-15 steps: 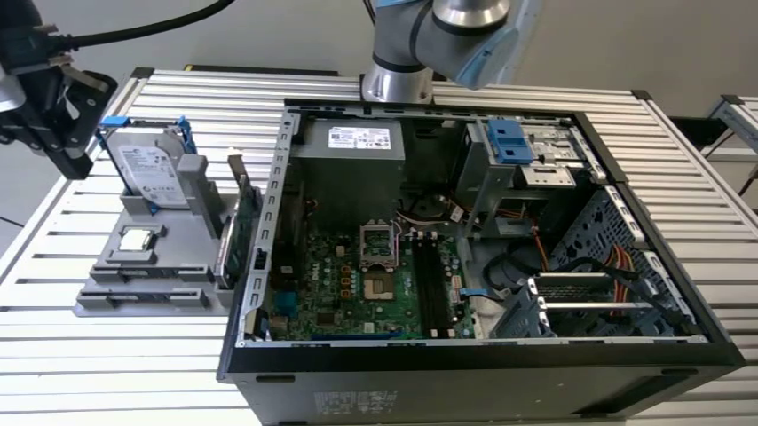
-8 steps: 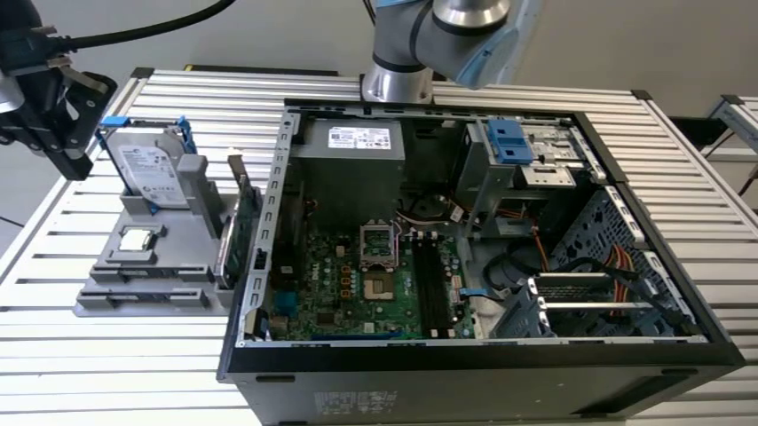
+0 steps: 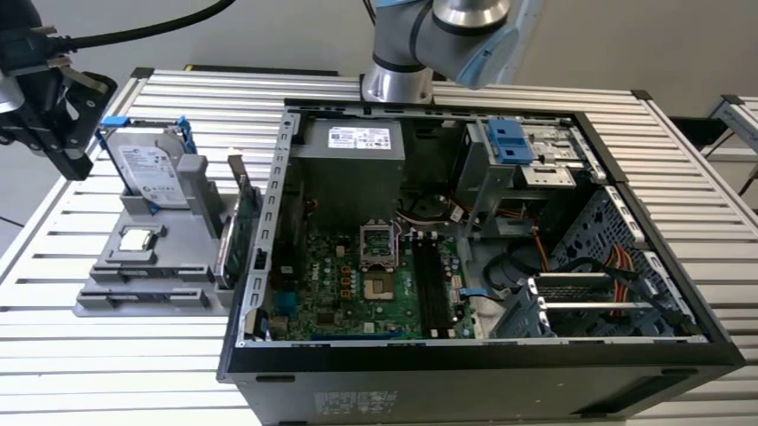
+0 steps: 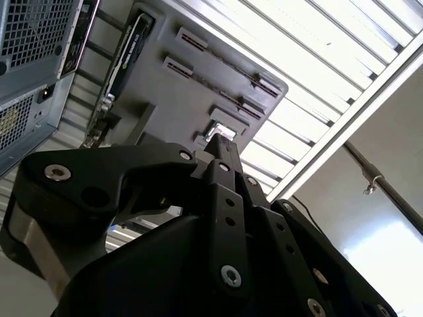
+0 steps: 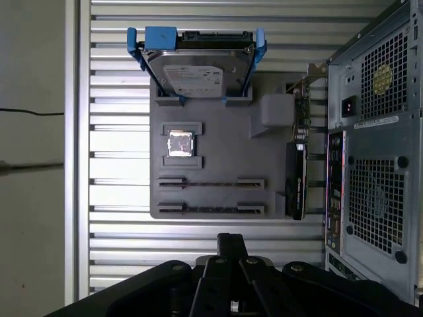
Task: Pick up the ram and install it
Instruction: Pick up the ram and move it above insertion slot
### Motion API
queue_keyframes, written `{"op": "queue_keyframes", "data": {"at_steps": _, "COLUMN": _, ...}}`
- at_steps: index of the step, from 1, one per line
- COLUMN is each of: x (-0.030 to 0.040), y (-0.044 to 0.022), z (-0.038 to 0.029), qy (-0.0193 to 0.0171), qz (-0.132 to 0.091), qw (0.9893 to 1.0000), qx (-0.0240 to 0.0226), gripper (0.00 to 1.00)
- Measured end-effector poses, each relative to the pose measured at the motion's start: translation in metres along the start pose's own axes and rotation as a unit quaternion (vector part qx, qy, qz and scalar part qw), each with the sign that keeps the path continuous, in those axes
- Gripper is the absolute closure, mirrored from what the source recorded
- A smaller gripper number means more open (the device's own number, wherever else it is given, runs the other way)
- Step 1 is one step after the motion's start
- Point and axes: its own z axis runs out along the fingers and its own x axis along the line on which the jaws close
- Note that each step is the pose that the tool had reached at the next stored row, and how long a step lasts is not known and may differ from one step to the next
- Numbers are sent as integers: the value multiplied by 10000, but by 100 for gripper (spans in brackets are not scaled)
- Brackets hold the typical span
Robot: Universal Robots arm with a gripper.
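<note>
Pressed together with nothing between its tips, the black two-finger gripper (image 5: 231,242) hangs above the slatted aluminium table, just off the edge of the flat grey plastic parts holder (image 5: 218,145). The ram (image 5: 211,183), a long thin dark stick seen edge-on, stands in a slotted cradle of that holder. A similar strip (image 5: 211,209) sits in the parallel cradle, on the gripper's side. Farther across the holder lie a small square silver processor chip (image 5: 180,143) and an upright silver hard drive in blue brackets (image 5: 198,69). A dark expansion card (image 5: 295,181) stands on the holder's side nearest the case. The exterior view adds the open black computer case (image 3: 474,364) with its green motherboard (image 3: 355,280), just beside the holder. There the gripper (image 3: 74,164) hangs at the holder's far side from the case.
</note>
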Motion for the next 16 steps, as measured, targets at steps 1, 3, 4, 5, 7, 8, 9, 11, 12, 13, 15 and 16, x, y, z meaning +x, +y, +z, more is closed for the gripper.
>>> {"op": "queue_keyframes", "data": {"at_steps": 1, "x": 0, "y": 0, "z": 0, "qy": 0, "qz": 0, "qw": 10000, "qx": 0, "gripper": 100}}
{"op": "queue_keyframes", "data": {"at_steps": 3, "x": 0, "y": 0, "z": 0, "qy": 0, "qz": -10, "qw": 10000, "qx": 0, "gripper": 100}}
{"op": "queue_keyframes", "data": {"at_steps": 4, "x": 0, "y": 0, "z": 0, "qy": 1, "qz": -29, "qw": 10000, "qx": 0, "gripper": 100}}
{"op": "queue_keyframes", "data": {"at_steps": 5, "x": 1, "y": 0, "z": 0, "qy": 2, "qz": -49, "qw": 10000, "qx": 0, "gripper": 100}}
{"op": "queue_keyframes", "data": {"at_steps": 7, "x": 1, "y": 0, "z": 0, "qy": 3, "qz": -64, "qw": 10000, "qx": 0, "gripper": 100}}
{"op": "queue_keyframes", "data": {"at_steps": 8, "x": 1, "y": 0, "z": 0, "qy": 3, "qz": -65, "qw": 10000, "qx": 0, "gripper": 100}}
{"op": "queue_keyframes", "data": {"at_steps": 9, "x": 1, "y": 0, "z": 0, "qy": 3, "qz": -65, "qw": 10000, "qx": 0, "gripper": 100}}
{"op": "queue_keyframes", "data": {"at_steps": 11, "x": 1, "y": 0, "z": 0, "qy": 3, "qz": -65, "qw": 10000, "qx": 0, "gripper": 100}}
{"op": "queue_keyframes", "data": {"at_steps": 12, "x": 1, "y": 0, "z": 0, "qy": 3, "qz": -65, "qw": 10000, "qx": 0, "gripper": 100}}
{"op": "queue_keyframes", "data": {"at_steps": 13, "x": 1, "y": 0, "z": 1, "qy": 3, "qz": -65, "qw": 10000, "qx": 0, "gripper": 100}}
{"op": "queue_keyframes", "data": {"at_steps": 15, "x": 0, "y": 0, "z": 0, "qy": 3, "qz": -65, "qw": 10000, "qx": 0, "gripper": 100}}
{"op": "queue_keyframes", "data": {"at_steps": 16, "x": 1, "y": 0, "z": 1, "qy": 3, "qz": -65, "qw": 10000, "qx": 0, "gripper": 100}}
